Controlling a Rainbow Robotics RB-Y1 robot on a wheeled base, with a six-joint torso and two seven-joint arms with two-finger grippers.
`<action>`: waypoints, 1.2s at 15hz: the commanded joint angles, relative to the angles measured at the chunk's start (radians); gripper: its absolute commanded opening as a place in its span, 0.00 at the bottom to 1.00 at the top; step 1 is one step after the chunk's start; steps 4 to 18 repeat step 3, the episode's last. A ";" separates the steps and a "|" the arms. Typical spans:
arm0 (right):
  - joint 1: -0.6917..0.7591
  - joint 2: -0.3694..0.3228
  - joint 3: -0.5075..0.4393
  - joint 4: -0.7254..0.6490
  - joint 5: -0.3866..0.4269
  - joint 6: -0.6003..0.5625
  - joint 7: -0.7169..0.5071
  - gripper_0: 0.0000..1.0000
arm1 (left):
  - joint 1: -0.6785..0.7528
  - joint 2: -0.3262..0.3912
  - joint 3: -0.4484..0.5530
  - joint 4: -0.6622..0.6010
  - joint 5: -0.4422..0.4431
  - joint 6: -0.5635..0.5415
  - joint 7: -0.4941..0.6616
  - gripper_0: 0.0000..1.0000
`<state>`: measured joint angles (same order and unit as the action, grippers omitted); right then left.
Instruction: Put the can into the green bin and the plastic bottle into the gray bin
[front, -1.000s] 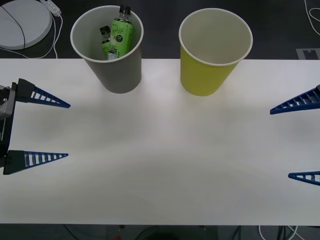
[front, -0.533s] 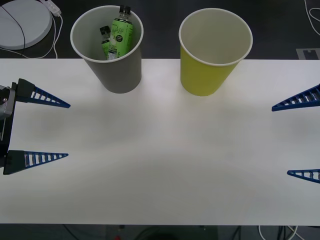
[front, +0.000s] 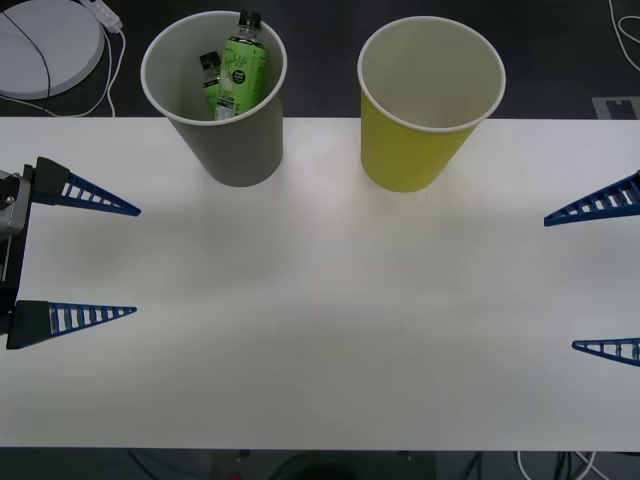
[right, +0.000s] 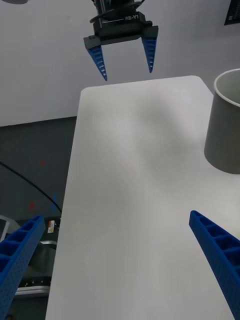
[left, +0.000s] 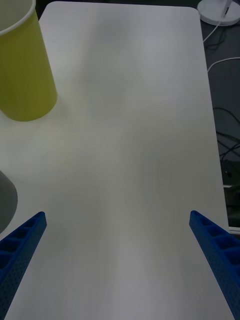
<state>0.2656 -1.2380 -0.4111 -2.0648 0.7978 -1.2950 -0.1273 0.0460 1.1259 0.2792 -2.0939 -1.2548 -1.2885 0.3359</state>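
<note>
1. White counter (front: 320, 330), pretty much bare across the middle, with both bins standing upright along its far edge.
2. The gray bin (front: 235, 150) is on the left side at the back. The plastic bottle (front: 243, 66) sits inside it, leaning, black cap poking just above the rim. A smaller green-labelled bottle (front: 211, 85) is in there too, right beside it and lower down.
3. The green bin (front: 415, 150) stands to the right of the gray one, near it but not touching. You can see its pale inside wall, though not all the way to the bottom.
4. Left end effector (front: 130, 262) hangs over the left end of the counter, blue ribbed fingers spread wide, nothing between them, touching nothing. From the right wrist view you can see it (right: 126, 74) across the counter, fingers apart.
5. Right end effector (front: 562, 282) is at the right edge of the counter, also spread wide and holding nothing. Its fingertips (right: 207, 230) sit at the corners of its own wrist view with bare counter between them.
6. Both end effectors are well apart from the bins.
7. On the dark floor behind the counter, far left, there's a round white disc (front: 45, 50) with a cable (front: 112, 75) running off it.
</note>
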 joint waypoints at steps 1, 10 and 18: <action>0.007 0.000 0.000 0.000 0.001 0.000 -0.005 1.00 | 0.000 0.000 0.000 0.000 0.000 0.000 0.000 1.00; 0.007 0.000 0.000 0.000 0.001 0.000 -0.005 1.00 | 0.000 0.000 0.000 0.000 0.000 0.000 0.000 1.00; 0.007 0.000 0.000 0.000 0.001 0.000 -0.005 1.00 | 0.000 0.000 0.000 0.000 0.000 0.000 0.000 1.00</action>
